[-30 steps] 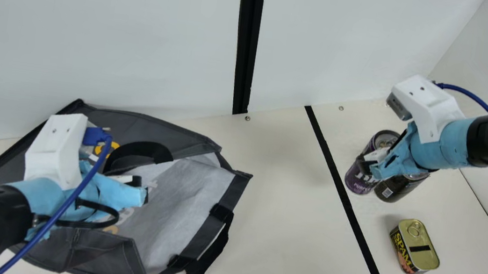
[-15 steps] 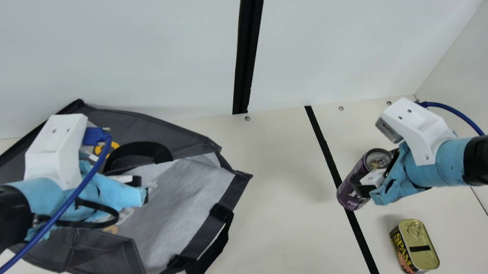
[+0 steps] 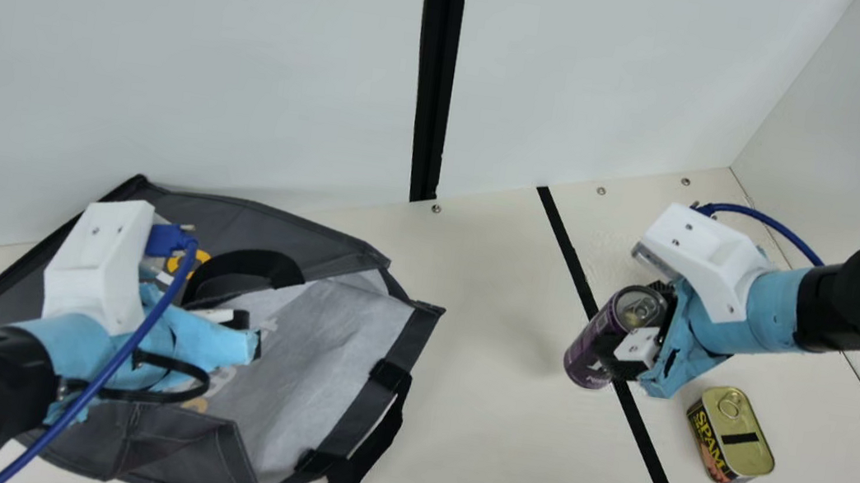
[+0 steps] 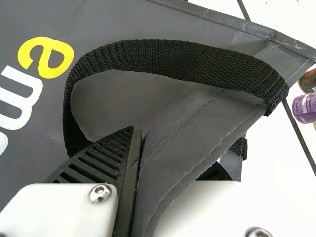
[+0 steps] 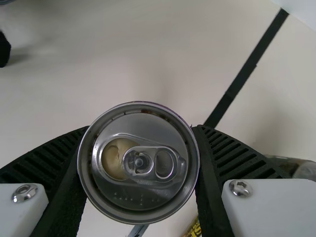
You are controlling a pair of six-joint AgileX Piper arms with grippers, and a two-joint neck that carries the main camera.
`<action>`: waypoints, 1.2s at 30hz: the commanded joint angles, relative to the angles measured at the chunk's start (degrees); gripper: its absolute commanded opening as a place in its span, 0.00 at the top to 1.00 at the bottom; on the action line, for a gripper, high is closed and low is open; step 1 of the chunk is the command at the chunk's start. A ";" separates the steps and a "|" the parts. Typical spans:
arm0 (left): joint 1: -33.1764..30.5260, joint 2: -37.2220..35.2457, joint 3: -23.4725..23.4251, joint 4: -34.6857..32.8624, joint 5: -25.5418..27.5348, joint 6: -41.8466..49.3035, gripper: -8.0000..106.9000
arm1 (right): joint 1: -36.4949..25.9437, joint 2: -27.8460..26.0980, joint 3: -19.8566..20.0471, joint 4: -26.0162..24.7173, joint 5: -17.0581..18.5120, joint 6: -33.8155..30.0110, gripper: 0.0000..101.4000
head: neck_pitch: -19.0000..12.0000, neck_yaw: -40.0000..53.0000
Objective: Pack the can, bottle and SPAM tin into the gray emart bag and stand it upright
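Purple can gripped at the right side, gray emart bag pinched at the left.
Between the fingers of the right gripper the can is clasped, well apart from the bag; the SPAM tin is placed near it on the table. By the left gripper the bag's cloth is held beside the handle. If the can is carried too low, the bag's rim may be caught and folded inward; if the cloth slips, the mouth may be closed.
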 commanded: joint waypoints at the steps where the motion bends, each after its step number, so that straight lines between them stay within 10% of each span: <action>1: 0.00 0.00 0.00 0.00 0.00 0.00 1.00 | 0.43 -0.33 0.59 0.47 0.05 -0.09 1.00 | -1.30 -0.14; 36: 0.00 0.00 0.00 0.00 0.00 0.00 1.00 | 21.07 -9.81 0.73 5.74 0.05 15.53 1.00 | -1.30 -0.14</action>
